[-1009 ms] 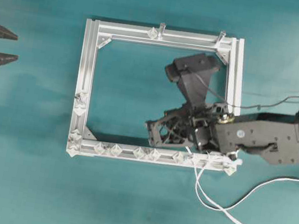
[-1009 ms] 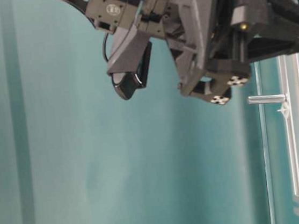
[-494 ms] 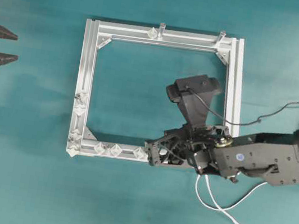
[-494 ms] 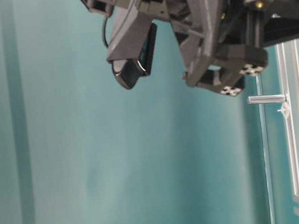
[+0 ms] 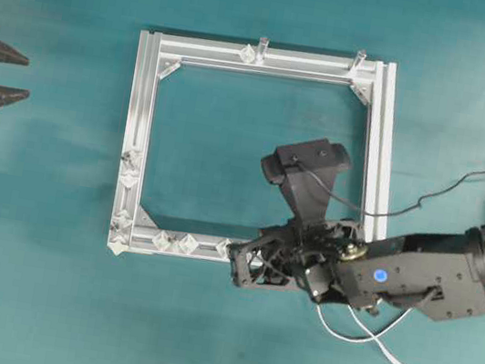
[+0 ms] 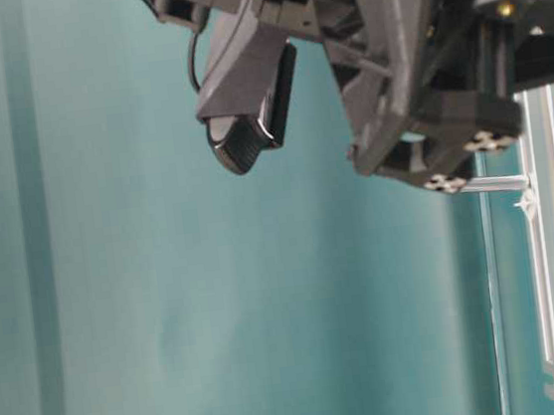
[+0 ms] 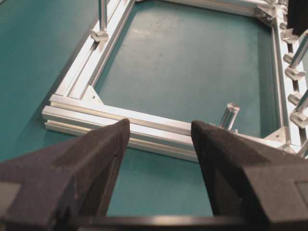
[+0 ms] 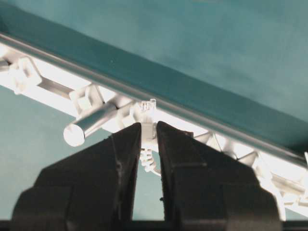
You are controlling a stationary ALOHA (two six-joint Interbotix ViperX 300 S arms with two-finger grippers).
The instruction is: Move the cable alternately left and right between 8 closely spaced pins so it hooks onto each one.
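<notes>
Cable is sitting pinched at its plug end between your right gripper's narrowed fingers over the frame's lower rail, hiding several pins, while your left gripper is gaping wide.

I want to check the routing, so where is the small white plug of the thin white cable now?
In the right wrist view, the small white plug sits pinched between the right gripper jaws, just before the aluminium frame rail.
</notes>
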